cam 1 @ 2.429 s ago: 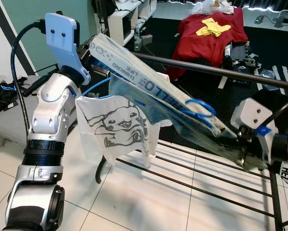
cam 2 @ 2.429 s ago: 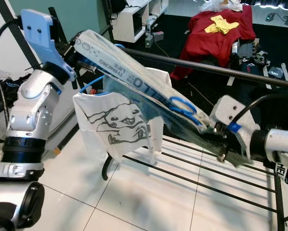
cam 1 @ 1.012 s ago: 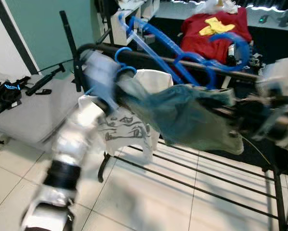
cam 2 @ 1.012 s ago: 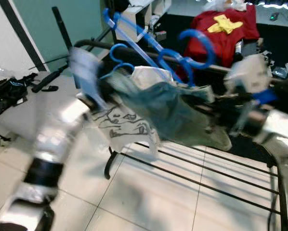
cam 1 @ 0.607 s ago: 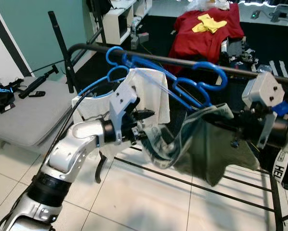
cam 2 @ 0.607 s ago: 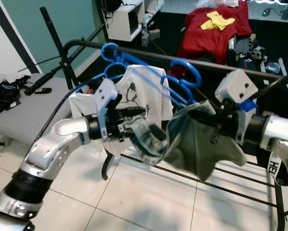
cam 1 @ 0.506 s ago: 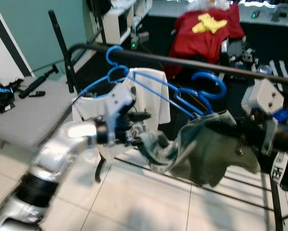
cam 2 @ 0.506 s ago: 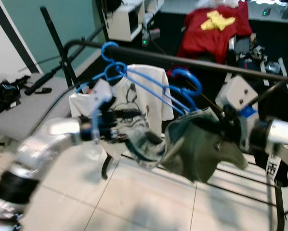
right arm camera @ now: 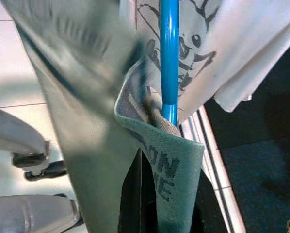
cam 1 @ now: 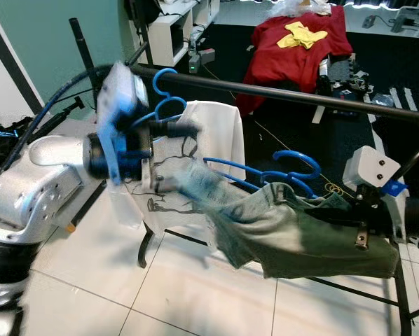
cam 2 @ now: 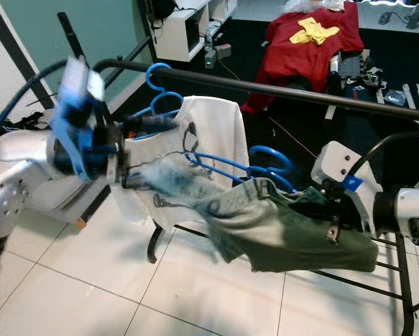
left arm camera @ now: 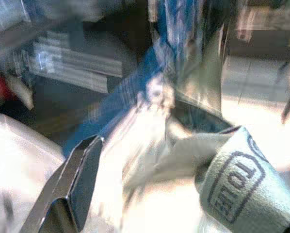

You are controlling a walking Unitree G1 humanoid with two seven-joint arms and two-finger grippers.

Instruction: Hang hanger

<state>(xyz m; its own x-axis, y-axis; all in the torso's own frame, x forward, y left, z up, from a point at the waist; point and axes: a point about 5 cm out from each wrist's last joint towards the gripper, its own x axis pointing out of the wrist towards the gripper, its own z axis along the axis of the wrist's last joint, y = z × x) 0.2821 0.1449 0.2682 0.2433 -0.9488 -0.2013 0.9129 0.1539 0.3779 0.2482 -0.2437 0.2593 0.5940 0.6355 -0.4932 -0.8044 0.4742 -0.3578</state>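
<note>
A green shirt [cam 1: 300, 234] on a blue hanger [cam 1: 293, 166] stretches between my two grippers, below the black rail [cam 1: 300, 94]. The hanger's hook sits under the rail and off it. My left gripper [cam 1: 160, 183] is raised at the left, blurred, shut on the shirt's left end; its black finger [left arm camera: 79, 179] lies beside the printed cloth [left arm camera: 237, 189]. Lower on the right, my right gripper [cam 1: 349, 227] is shut on the shirt's other end, where the blue hanger bar [right arm camera: 169, 58] runs into the cloth. A white cartoon shirt [cam 1: 213, 133] hangs from the rail on its own blue hanger.
The rack's lower black bars [cam 1: 406, 294] cross the tiled floor [cam 1: 160, 294] under the shirt. A red shirt [cam 1: 297, 42] lies on dark flooring behind the rail. A white shelf unit [cam 1: 171, 28] stands at the back left.
My left arm has swung up and out to the left, pulling the shirt out long. The hanger hook has dropped lower, further below the rail.
</note>
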